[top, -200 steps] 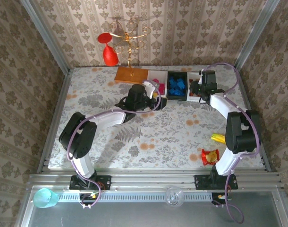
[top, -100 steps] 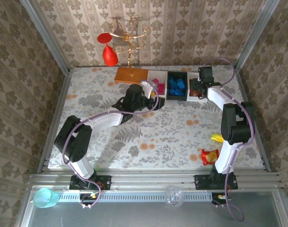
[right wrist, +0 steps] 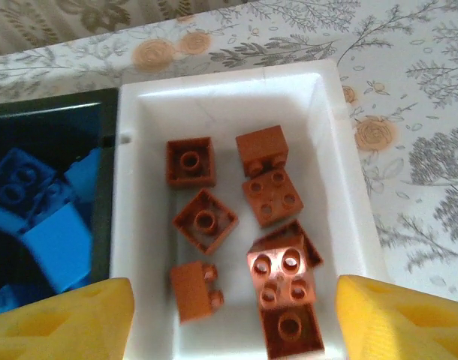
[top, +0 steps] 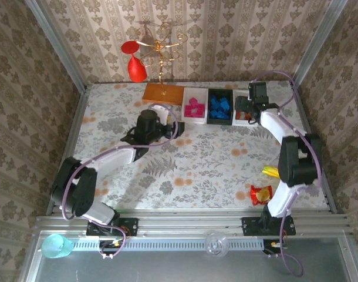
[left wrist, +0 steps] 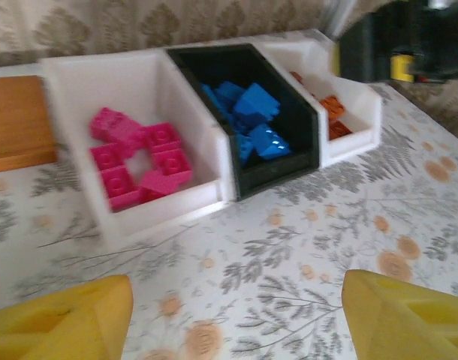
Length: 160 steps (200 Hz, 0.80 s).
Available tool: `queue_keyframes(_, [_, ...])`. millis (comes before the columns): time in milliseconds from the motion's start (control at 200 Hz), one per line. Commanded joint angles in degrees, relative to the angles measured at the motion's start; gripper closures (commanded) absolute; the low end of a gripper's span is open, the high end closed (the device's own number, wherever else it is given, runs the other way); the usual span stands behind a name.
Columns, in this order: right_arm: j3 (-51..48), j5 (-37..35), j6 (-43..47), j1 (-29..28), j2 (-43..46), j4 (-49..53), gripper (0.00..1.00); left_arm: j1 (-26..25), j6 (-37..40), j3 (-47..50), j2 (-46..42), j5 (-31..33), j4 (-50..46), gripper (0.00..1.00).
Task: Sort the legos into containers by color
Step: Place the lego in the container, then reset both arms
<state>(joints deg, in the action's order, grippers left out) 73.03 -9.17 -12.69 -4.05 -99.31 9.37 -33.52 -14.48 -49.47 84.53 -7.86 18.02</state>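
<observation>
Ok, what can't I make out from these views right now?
Top view: the right hand covers much of the right white tray; its bricks can't be counted.
Right wrist view: the black tray is cut off by the left edge, blue bricks blurred.
Left wrist view: brown bricks partly hidden behind their tray's wall.

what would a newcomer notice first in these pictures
The sorted row at the far edge of the table catches the eye first: pink bricks in the left white tray, blue bricks in the black tray, brown bricks in the right white tray. The right tool hangs open over the brown ones, and a red ornament on a gold stand stands out at the back left.
</observation>
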Motion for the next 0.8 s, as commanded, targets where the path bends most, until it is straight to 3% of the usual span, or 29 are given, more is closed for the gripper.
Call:
queue_keyframes(0, [-8.22,-5.78,2.58,-3.44,11.22,-4.43,0.19,3.72,1.54,4.40,-6.05,5.97,0.44,0.23])
queue_keyframes(140, [-22.48,-16.15,3.03,-5.60,23.36,-9.30,0.04,9.89,4.27,10.45,-13.13,16.99,-2.60,0.14])
queue_keyframes(310, [-33.32,-24.07,3.70,-5.33,31.85,-13.66,0.00,17.24,6.38,15.86,-20.10,24.77,-4.35,0.03])
queue_keyframes(505, [-37.94,-27.15,3.26,-2.84,34.86,-15.03,0.00,24.15,7.12,19.45,-22.82,26.00,-2.44,0.00])
queue_keyframes(650, [-43.41,-26.95,6.69,-1.52,32.24,-25.05,0.00,27.87,10.66,20.53,-18.61,24.63,0.66,0.00])
queue_keyframes(795, [-46.70,-22.20,8.85,-0.62,26.34,-35.36,0.00,28.64,13.19,21.85,-14.06,24.96,6.08,0.00])
